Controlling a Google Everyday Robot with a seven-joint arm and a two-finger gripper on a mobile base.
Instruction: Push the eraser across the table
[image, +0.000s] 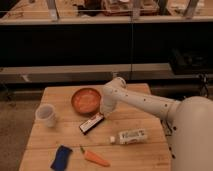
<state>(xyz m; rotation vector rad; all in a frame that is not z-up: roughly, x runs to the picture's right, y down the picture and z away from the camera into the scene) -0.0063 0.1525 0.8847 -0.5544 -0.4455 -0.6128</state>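
The eraser (92, 123), a flat black block with a white strip, lies at an angle in the middle of the light wooden table (65, 136). My white arm reaches in from the right. The gripper (105, 110) hangs just right of and behind the eraser's upper end, just right of the orange bowl. Whether it touches the eraser is hidden by the arm's end.
An orange bowl (85, 99) sits behind the eraser. A white cup (46, 115) stands at the left. A white labelled bottle (130, 135) lies on its side at the right. A blue pad (61, 157) and a carrot (95, 158) lie near the front edge.
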